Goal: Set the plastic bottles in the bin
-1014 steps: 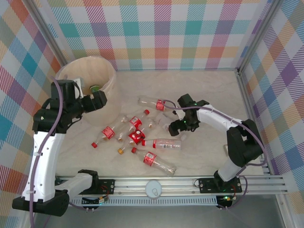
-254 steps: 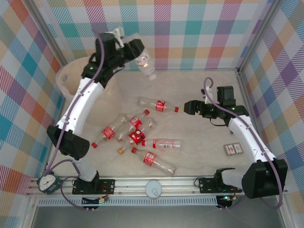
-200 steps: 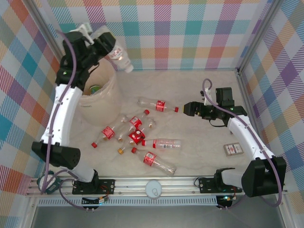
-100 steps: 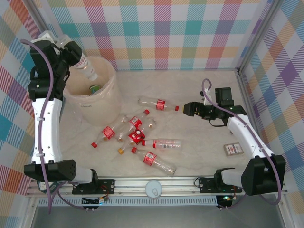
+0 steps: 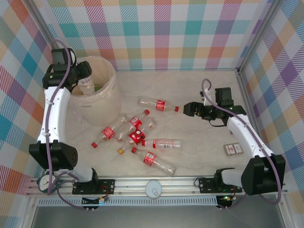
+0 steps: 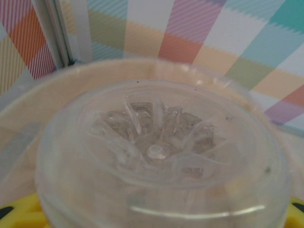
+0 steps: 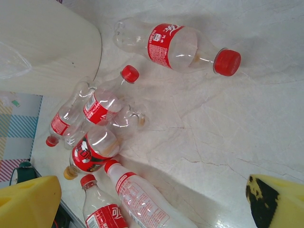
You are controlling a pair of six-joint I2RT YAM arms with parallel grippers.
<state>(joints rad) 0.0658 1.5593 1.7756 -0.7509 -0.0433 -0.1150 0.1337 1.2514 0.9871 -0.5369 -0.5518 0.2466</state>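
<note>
Clamping bottle (image 6: 156, 156) w/ L fingers (image 6: 14, 213) above bin (image 5: 102, 107) mouth. Suggesting centring inside rim & lowering before releasing, avoiding bounce-out. Holding R fingers (image 7: 29, 199) spread wide nr red-capped bottle (image 5: 156, 104) on counter (image 5: 199, 85).

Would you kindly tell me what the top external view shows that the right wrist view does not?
From above you get the left claw gripping a bottle over the bin, plus the small red-and-white box. The wrist view adds the labels' print up close. Both show the bin's wall, the heap of bottles, the red-capped bottle lying apart from it, and the open right claw.
</note>
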